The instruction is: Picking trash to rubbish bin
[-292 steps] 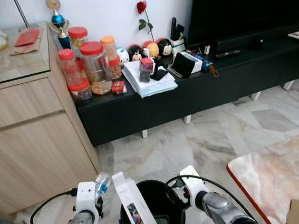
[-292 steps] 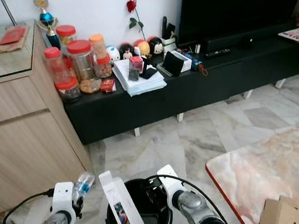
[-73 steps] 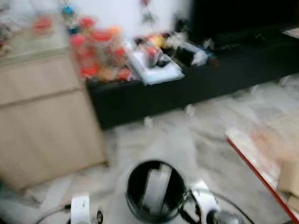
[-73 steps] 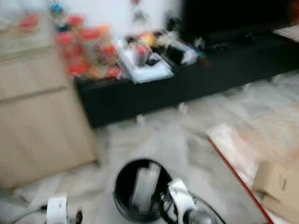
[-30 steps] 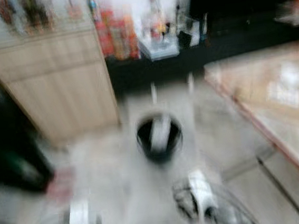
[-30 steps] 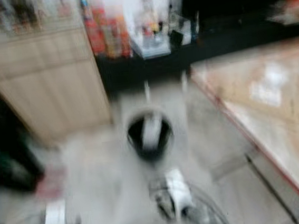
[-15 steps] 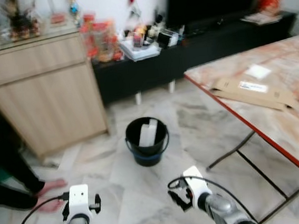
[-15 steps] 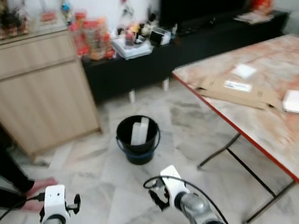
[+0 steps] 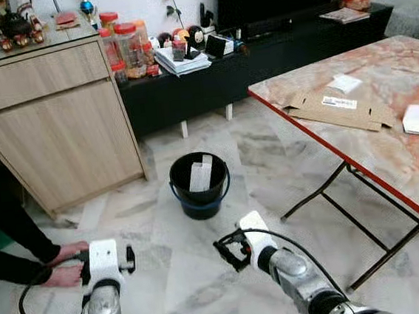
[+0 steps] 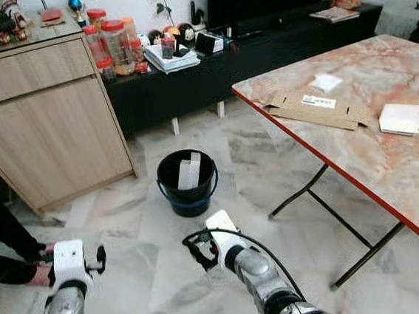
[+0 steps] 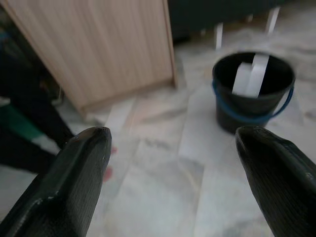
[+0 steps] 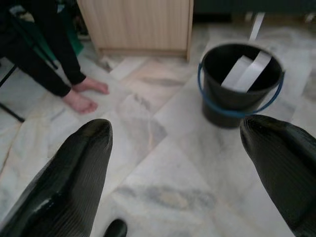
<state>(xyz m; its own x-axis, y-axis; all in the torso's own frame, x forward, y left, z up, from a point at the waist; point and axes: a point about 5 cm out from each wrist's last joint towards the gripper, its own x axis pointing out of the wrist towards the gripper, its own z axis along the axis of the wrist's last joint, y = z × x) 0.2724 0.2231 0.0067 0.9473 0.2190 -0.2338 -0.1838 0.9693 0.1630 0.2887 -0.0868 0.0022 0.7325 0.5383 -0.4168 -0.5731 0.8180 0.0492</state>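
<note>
A black rubbish bin (image 9: pixel 200 185) stands on the marble floor (image 9: pixel 270 166) near a wooden cabinet (image 9: pixel 57 120), white trash cartons (image 9: pixel 200 176) upright inside. Both end effectors, left (image 11: pixel 173 177) and right (image 12: pixel 175 173), hover low, fingers spread and empty. Flattened cardboard (image 9: pixel 335 108) lies on the tabletop (image 9: pixel 387 147), likely next.
</note>
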